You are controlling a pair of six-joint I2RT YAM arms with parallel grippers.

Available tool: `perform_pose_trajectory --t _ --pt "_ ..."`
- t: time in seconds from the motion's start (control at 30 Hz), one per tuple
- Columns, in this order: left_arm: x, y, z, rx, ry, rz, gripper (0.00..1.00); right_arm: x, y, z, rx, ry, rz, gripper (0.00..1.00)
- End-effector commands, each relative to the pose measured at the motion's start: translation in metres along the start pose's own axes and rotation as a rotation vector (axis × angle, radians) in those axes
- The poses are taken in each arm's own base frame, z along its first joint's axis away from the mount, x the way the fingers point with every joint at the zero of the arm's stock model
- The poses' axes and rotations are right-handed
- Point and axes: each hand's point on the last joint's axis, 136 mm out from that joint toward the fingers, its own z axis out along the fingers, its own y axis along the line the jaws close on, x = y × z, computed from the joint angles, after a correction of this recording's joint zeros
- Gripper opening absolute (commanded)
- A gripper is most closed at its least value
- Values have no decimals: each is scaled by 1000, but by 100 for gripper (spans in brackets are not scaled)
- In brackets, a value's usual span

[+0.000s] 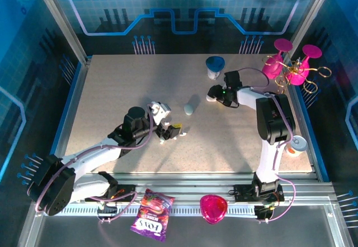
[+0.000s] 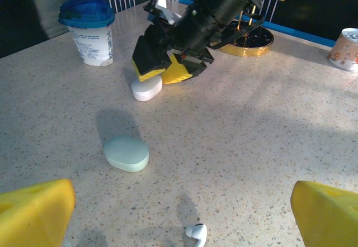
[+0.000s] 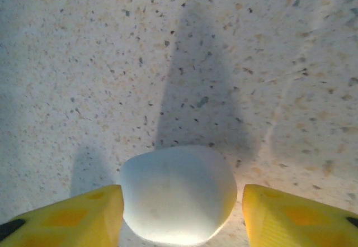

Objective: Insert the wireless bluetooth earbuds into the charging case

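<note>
Toward the back of the bench [image 1: 112,85], just right of centre, the right fingers [image 3: 61,216] are down at the surface, spread apart with a white case [image 3: 178,194] lying between them. One finger looks to touch the case's side while a thin gap shows at the other, so nothing is clamped. Seen from the left wrist, that case pokes out from under the yellow tips, near a blue-lidded cup [image 2: 88,30]. Closer to the middle a pale green case [image 2: 126,153] lies shut and flat on the bench, apart from everything. The left fingers [image 2: 33,213] hang wide open, holding nothing. One small white earbud [image 2: 197,234] lies on the bench between them, well short of either case. A can [image 2: 345,48] stands at the right edge, and a gold stand [image 2: 246,37] sits behind the right arm.
</note>
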Motion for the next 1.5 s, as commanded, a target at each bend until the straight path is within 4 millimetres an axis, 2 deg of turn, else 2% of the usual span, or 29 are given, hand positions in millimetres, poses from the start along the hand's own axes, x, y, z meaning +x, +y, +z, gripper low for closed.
perform_pose_trajectory --t 0.0,0.1,0.2,0.33,0.47,0.67,0.83,1.13,1.33,1.47 --pt "-3 15 -4 -51 -31 -77 99 -13 -7 -33 73 -49 -93 67" --pt "-2 33 -6 -96 -48 -187 100 -11 -5 -51 118 -67 -183 72" --pt "-1 50 -9 -137 -57 -266 99 -2 10 -65 131 -79 -327 76" --pt "4 60 -12 -153 -50 -303 99 22 34 -75 124 -91 -499 78" --pt "12 71 -19 -199 -53 -364 100 51 59 -75 81 -96 -587 78" --pt "21 81 -26 -246 -40 -395 99 91 86 -51 71 -48 -683 77" --pt "19 80 -27 -242 -41 -392 99 111 98 -29 77 -4 -722 71" --pt "22 80 -26 -239 -34 -391 99 121 99 2 103 62 -748 57" --pt "20 80 -26 -239 -37 -387 99 123 97 12 118 79 -756 51" --pt "20 79 -26 -237 -36 -382 99 123 95 14 133 83 -766 51"
